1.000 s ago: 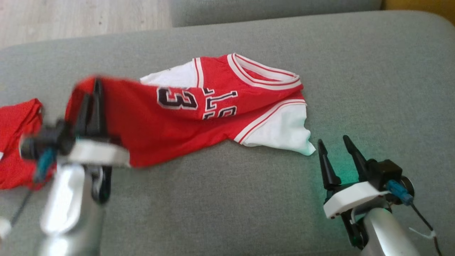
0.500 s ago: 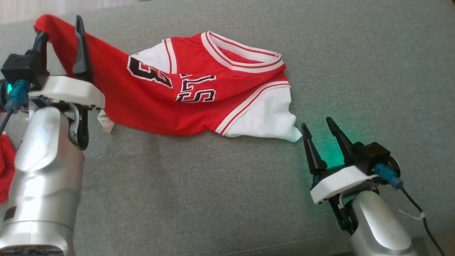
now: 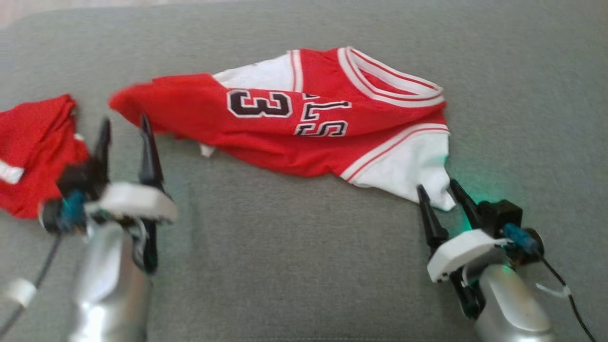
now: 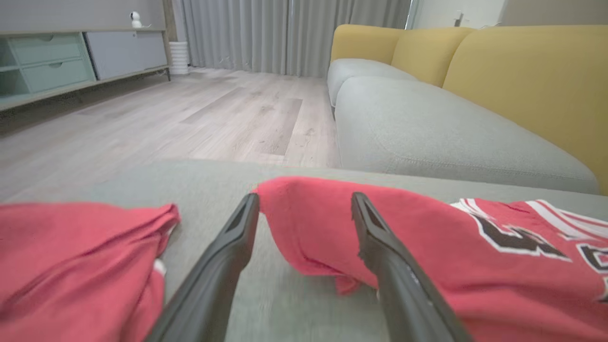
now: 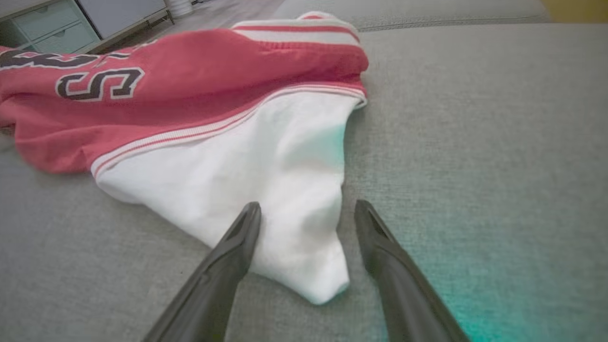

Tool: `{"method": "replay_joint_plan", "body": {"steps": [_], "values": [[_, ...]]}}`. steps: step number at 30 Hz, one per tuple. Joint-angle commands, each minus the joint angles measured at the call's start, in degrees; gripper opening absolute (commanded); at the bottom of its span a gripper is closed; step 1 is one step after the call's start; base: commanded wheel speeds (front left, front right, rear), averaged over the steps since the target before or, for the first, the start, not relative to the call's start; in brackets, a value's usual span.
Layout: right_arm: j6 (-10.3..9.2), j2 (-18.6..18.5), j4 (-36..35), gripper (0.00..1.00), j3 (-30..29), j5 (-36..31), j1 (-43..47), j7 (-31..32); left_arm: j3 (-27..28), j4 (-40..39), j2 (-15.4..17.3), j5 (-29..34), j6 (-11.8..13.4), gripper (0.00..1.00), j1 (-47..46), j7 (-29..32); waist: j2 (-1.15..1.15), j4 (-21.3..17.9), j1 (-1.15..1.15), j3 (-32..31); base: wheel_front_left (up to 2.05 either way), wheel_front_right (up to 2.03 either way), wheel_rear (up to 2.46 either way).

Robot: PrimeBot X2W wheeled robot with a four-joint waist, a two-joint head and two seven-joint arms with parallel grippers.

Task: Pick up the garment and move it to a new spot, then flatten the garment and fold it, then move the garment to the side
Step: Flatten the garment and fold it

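Note:
The garment (image 3: 304, 118) is a red basketball jersey with white sleeves and a black 3, lying crumpled across the grey sofa cushion (image 3: 304, 261). My left gripper (image 3: 124, 124) stands open just below the jersey's red left end, holding nothing. In the left wrist view that red end (image 4: 308, 223) lies between and beyond the spread fingers (image 4: 380, 256). At the lower right my right gripper (image 3: 434, 187) is open, its tips at the corner of the white sleeve (image 3: 413, 166). The right wrist view has that sleeve corner (image 5: 294, 199) between the open gripper (image 5: 308, 206).
A second red piece of clothing (image 3: 33, 152) lies bunched at the left edge of the cushion, beside my left gripper. Beyond the cushion are another grey seat (image 4: 427, 128), yellow backrests (image 4: 522, 80) and wooden floor (image 4: 190, 114).
My left gripper let go of the jersey's red end and pulled back toward me; the end is still dropping toward the cushion. The head camera shifted. My right gripper stayed open, now nearer the sleeve.

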Motion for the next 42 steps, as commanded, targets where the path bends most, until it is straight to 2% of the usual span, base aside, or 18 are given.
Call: {"method": "replay_joint_plan", "body": {"steps": [1,6,7,8,12,15,19,22,25,28,31,34,38,39,42], "values": [[0.01,0.1,1.1,1.00,0.2,-0.9,-1.1,-0.4,2.2,-2.9,0.6,0.0,-0.2,1.00,1.3,-0.3,0.00,1.8,0.00,-1.2,0.00,0.00,0.00],[0.01,0.1,7.9,1.00,-1.6,-2.2,-1.6,-0.4,2.4,-5.7,-1.6,0.4,-0.7,1.00,6.9,-0.3,0.00,2.5,0.00,-2.1,0.00,0.00,0.00],[0.01,0.1,10.2,0.38,-1.7,-1.5,-2.0,-0.4,2.1,-6.7,-2.4,0.4,-1.1,1.00,9.3,-0.3,0.00,2.5,0.00,-2.3,0.00,0.00,0.00],[0.01,0.1,10.9,0.00,-1.7,-1.3,-2.1,-0.4,1.8,-7.2,-2.7,0.3,-1.3,1.00,10.4,-0.3,0.00,2.4,0.00,-2.5,0.00,0.00,0.00],[0.01,0.1,11.5,0.00,-2.2,0.0,-2.2,-0.4,0.8,-8.6,-3.4,-0.5,-1.6,1.00,14.3,-0.3,0.00,1.8,0.00,-3.3,0.00,0.00,0.00],[0.01,0.1,7.5,0.00,-1.8,2.3,-1.7,-0.4,-1.3,-9.7,-3.5,-2.4,-1.7,1.00,16.5,-0.3,0.00,1.4,0.00,-4.3,0.00,0.00,0.00],[0.01,0.1,-3.4,0.00,0.2,7.9,-1.6,-0.4,-4.6,-11.6,-3.5,-4.9,-0.8,1.00,18.9,-0.3,0.00,1.0,0.00,-6.3,0.00,0.00,0.00],[0.01,0.1,-13.2,0.00,3.7,14.6,-4.1,-0.4,-6.0,-12.2,-3.5,-6.0,0.1,1.00,20.4,-0.3,0.00,0.9,0.00,-8.4,0.00,0.00,0.00],[0.01,0.1,-21.6,0.00,8.8,20.4,-10.6,-0.4,-7.3,-12.5,-3.5,-6.3,0.5,1.00,21.9,-0.3,0.00,1.1,0.00,-10.5,0.00,0.00,0.00],[0.01,0.1,-25.9,0.00,13.4,24.4,-20.1,0.1,-9.2,-12.1,-3.5,-6.4,0.4,1.00,23.4,-0.3,0.00,2.2,0.00,-12.4,0.00,0.00,0.00],[0.01,0.1,-25.9,0.00,16.2,26.6,-29.8,1.9,-11.6,-11.7,-3.5,-8.1,0.5,1.00,24.5,-0.3,0.00,4.5,0.00,-13.7,0.00,0.00,0.00],[0.01,0.1,-22.6,0.00,18.7,28.5,-37.6,2.6,-14.6,-11.6,-3.5,-9.8,0.9,1.00,25.2,-0.3,0.00,7.9,0.00,-14.5,0.00,0.00,0.00],[0.01,0.1,-14.8,0.00,21.4,30.2,-45.6,1.8,-18.5,-10.9,-3.5,-11.1,1.3,1.00,26.1,-0.3,0.00,12.8,0.00,-15.6,0.00,0.00,0.00],[0.01,0.1,-10.7,0.00,22.7,30.9,-48.6,1.1,-20.0,-10.5,-3.5,-11.5,1.5,1.00,26.5,-0.3,0.00,15.1,0.00,-16.1,0.00,0.00,0.00],[0.01,0.1,-5.7,0.00,24.0,32.5,-52.3,0.2,-21.1,-10.0,-3.5,-11.6,1.8,1.00,27.3,-0.3,0.00,17.6,0.00,-16.9,0.00,0.00,0.00]]}}
